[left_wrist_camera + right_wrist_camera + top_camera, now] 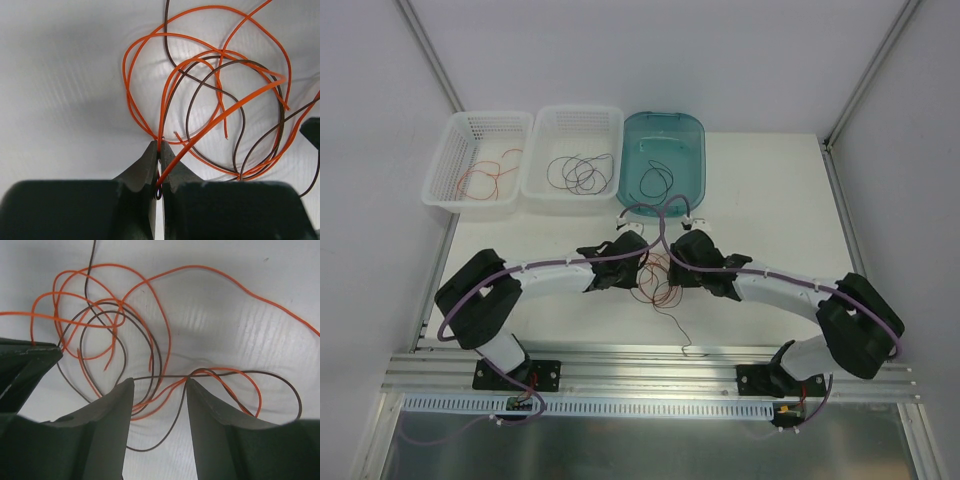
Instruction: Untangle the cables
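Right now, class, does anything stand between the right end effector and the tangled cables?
Nothing visible does: the right end effector is open and straddles the cables, with strands running straight through its gap.

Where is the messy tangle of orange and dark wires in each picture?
Top external: the wire tangle sits mid-table, between the two arms' tips.
Left wrist: wire tangle fills the upper right, above the fingers.
Right wrist: wire tangle upper left and middle, running down between the open fingers.
Shared landmark: the left gripper, pinching an orange strand.
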You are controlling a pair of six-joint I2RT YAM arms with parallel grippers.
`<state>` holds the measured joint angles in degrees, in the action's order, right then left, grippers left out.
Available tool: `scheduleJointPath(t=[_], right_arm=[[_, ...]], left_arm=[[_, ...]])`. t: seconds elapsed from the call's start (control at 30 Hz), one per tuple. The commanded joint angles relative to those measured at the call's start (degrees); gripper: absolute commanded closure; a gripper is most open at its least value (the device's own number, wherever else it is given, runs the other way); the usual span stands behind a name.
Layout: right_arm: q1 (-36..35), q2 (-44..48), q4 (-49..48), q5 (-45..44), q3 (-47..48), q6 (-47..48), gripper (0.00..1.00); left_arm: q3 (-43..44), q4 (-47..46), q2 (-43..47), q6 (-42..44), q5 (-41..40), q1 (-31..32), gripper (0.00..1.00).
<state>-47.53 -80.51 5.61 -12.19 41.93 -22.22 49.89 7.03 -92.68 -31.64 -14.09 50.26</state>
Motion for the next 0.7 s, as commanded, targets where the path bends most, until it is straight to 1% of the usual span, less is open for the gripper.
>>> scheduleJointPath(t=[0.0, 0.13, 0.47, 0.6, 0.67], right_arm=[[-0.4, -3.1, -2.3, -1.7, 2.9, -2.7, 0.51], [-1.0, -7.0, -1.3, -2.2, 5.3, -2.9, 0.51], [-2.4, -14.1, 2.0, -4.9, 7.9, -1.8, 0.53], [-2.3, -14.3, 4.1, -5.6, 8.2, -1.2, 0.6], [-2.4, -13.7, 5.5, -6.6, 8.0, -0.5, 0.66]], left_arm=[[-3.1, 0.1, 4.4, -3.9, -2.2, 0.2, 1.0], [-5.9, 0.0, 7.1, -4.9, -2.9, 0.2, 1.0], [-6.4, 0.2, 8.4, -5.3, -3.0, 0.2, 1.0], [-8.2, 0.4, 10.9, -4.7, -5.1, -0.2, 1.0], [-9.1, 1.4, 13.3, -4.1, -6.2, -0.9, 1.0]])
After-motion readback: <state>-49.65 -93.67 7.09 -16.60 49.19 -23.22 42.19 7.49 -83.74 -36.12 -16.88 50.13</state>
